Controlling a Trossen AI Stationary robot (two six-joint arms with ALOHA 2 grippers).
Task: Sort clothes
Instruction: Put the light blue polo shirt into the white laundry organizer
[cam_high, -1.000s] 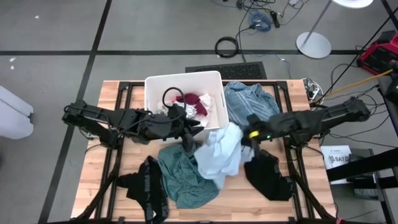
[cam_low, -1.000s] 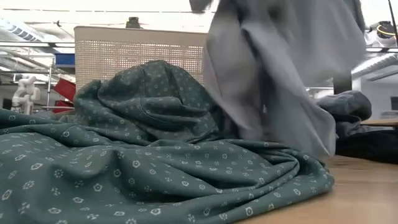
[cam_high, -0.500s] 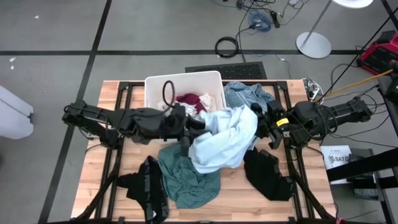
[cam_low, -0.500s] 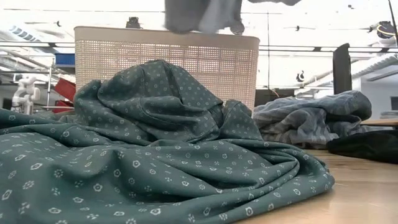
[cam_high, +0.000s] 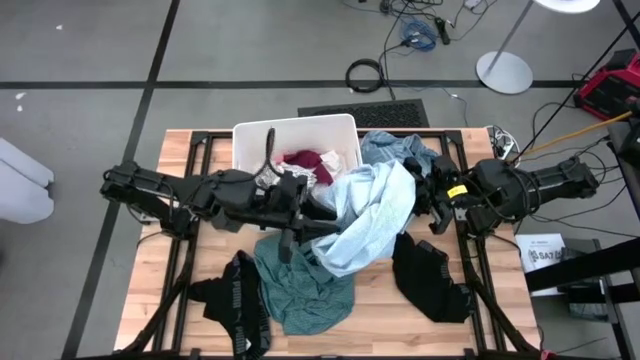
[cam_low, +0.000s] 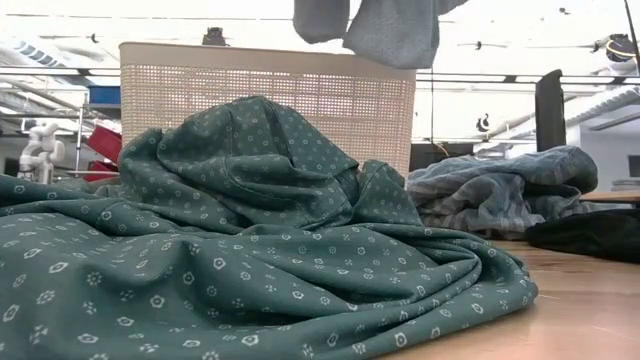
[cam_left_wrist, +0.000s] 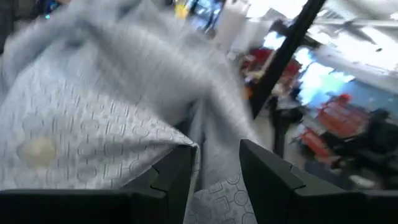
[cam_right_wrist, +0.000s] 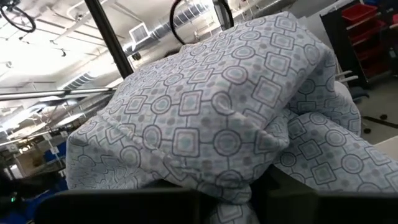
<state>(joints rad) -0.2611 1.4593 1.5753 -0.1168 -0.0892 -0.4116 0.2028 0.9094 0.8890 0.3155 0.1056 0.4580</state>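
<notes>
Careful: only your right gripper is clamped on the light blue patterned shirt stretched above mid-counter by the white bin, so uneven pulling could drag its hem across the teal shirt.

Pale blue geometric-print shirt, teal dotted cloth, black garment, perhaps dark-red fabric in white bin.
</notes>
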